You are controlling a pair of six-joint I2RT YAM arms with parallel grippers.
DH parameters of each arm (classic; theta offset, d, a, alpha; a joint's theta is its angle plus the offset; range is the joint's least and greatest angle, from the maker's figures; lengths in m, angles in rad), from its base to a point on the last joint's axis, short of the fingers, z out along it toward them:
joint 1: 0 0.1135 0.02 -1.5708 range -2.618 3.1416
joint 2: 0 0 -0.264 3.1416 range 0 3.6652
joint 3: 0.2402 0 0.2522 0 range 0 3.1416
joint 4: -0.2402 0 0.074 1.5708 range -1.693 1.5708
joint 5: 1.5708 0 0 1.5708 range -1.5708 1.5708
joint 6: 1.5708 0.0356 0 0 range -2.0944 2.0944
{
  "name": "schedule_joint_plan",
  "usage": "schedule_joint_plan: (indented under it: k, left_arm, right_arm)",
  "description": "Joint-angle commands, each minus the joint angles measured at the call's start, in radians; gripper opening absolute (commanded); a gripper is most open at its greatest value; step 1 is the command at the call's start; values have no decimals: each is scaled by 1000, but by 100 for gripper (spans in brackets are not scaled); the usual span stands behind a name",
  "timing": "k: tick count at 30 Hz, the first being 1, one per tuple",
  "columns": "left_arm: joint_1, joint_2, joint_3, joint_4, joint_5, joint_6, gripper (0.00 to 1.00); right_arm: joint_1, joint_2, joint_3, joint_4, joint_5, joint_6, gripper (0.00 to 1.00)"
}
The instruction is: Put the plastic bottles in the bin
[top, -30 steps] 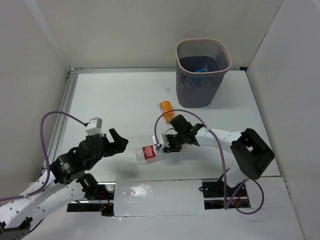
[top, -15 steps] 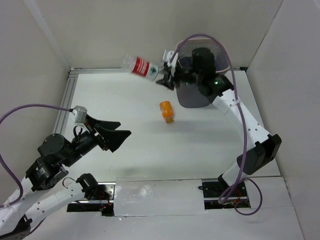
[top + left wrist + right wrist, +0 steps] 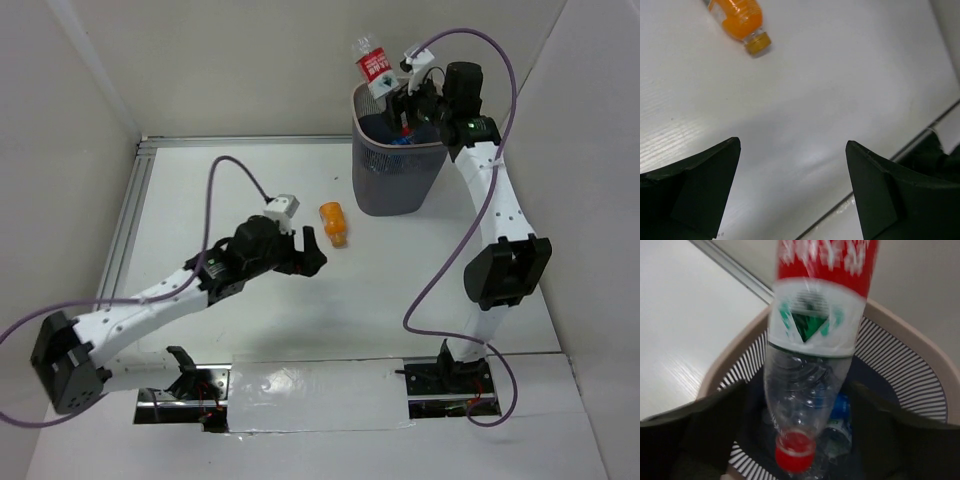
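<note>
Over the bin [image 3: 395, 185], red-labelled bottle [image 3: 372, 68] cap-down, between parted right pincer [image 3: 800, 415]

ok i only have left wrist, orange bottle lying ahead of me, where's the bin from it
observer: The bin stands beyond the orange bottle and to its right, near the back wall.
operator: is the other arm near it
observer: Yes. The right hand is up over the bin's mouth, with a clear bottle with a red label between its fingers.
operator: which way up is that one
observer: Cap down, the red cap pointing into the bin.
operator: anything in there already
observer: Yes, a blue bottle lies at the bottom.
</note>
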Motion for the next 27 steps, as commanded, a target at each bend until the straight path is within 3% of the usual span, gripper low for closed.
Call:
schedule_joint_plan:
  k: [1,2,6,8,12,15,16,17,18,19,20,21,23,27]
  left_arm:
    - [-15,141,128,88,-96,-33,99]
    - [-15,178,149,88,-114,-46,99]
    - [-15,327,215,109,-188,-78,99]
    - [-15,375,229,143,-206,-87,99]
    - [-24,542,312,146,-287,-99,99]
    - [-46,648,433,67,-373,-113,99]
    - [-46,747,521,33,-419,-125,99]
    - [-56,748,522,33,-419,-126,99]
    - [-56,775,547,18,-432,-136,99]
    - [-56,801,589,7,-467,-156,99]
    - [-56,847,608,7,-479,-156,99]
    - [-65,870,628,7,-501,-156,99]
    - [-65,936,701,-39,-557,-165,99]
    - [-65,1001,789,-110,-630,-165,99]
  right_arm:
    - [-10,9,66,-36,-5,-18,96]
    - [-23,9,66,-45,-14,-18,100]
    - [-75,-6,96,-45,-75,39,100]
    - [-115,-60,60,-31,-182,70,100]
    - [-210,-227,-114,38,-339,117,100]
    - [-267,-356,-222,-28,-429,41,100]
    - [-308,-415,-267,-68,-463,-29,86]
    - [-309,-443,-292,-68,-489,-30,86]
    - [-324,-471,-315,-117,-517,-65,72]
    - [-351,-500,-340,-138,-532,-114,54]
    - [-364,-555,-398,-139,-532,-114,22]
    - [-375,-581,-429,-139,-532,-114,15]
    - [-407,-627,-511,-168,-548,-132,11]
    - [-438,-706,-602,-220,-557,-159,17]
